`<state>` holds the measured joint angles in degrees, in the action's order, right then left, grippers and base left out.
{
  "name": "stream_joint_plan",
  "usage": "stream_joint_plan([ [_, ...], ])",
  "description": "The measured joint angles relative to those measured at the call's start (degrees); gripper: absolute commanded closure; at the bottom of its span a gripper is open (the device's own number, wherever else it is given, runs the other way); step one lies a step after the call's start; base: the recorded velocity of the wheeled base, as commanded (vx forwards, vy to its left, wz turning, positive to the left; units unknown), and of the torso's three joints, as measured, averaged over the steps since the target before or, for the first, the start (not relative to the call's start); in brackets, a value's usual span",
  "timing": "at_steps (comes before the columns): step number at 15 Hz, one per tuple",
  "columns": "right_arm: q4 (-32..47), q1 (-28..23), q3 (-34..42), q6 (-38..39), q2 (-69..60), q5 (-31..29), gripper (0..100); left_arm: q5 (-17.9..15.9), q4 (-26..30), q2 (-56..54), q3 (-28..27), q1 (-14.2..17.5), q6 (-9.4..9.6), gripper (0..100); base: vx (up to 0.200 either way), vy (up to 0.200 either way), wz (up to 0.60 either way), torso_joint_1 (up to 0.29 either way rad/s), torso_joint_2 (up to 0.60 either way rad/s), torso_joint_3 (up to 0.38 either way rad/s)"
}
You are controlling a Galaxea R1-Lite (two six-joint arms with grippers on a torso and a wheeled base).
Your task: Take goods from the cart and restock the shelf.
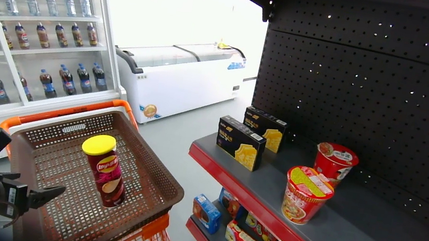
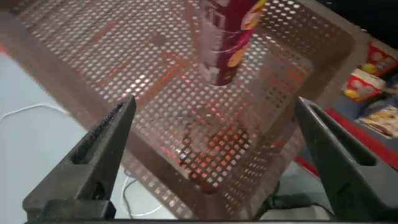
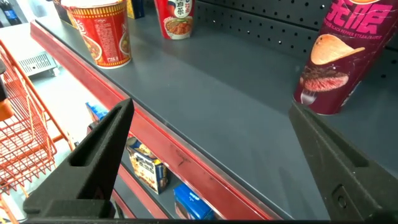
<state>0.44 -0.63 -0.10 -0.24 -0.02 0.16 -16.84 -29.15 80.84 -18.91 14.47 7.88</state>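
Observation:
A dark red chips can (image 1: 105, 170) with a yellow lid stands upright in the brown basket (image 1: 154, 179) on top of the orange cart (image 1: 71, 110). My left gripper (image 1: 42, 197) hangs at the basket's near left corner. In the left wrist view the same gripper (image 2: 211, 155) is open, and the can (image 2: 227, 43) stands beyond its fingers, apart from them. My right gripper (image 3: 217, 155) is open over the grey shelf board (image 3: 205, 81). Another chips can (image 3: 339, 62) stands on that board just past one finger, untouched.
Two cup noodles (image 1: 305, 193) (image 1: 335, 162) and two black boxes (image 1: 241, 141) (image 1: 266, 128) stand on the shelf (image 1: 350, 238), with a pegboard wall behind. Packaged goods (image 1: 241, 237) fill the lower shelf. A drinks fridge (image 1: 32, 33) and a chest freezer (image 1: 180, 77) stand behind the cart.

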Motion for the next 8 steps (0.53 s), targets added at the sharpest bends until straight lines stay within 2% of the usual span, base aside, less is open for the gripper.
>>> stream_joint_plan([
  [2,0.0,0.0,0.0,0.0,0.0,0.0,0,-1.4,-0.4,2.1,-0.9,-0.2,0.27,0,0.0,0.0,0.0,0.0,0.0,0.0],
  [6,0.0,0.0,0.0,0.0,0.0,0.0,0,-1.1,-0.8,7.7,-5.2,-0.1,0.63,0,0.0,0.0,0.0,0.0,0.0,0.0],
  [8,0.0,0.1,0.0,0.0,0.0,0.0,0,-1.1,-3.5,11.0,-6.7,-0.1,2.52,0,0.0,0.0,0.0,0.0,0.0,0.0],
])
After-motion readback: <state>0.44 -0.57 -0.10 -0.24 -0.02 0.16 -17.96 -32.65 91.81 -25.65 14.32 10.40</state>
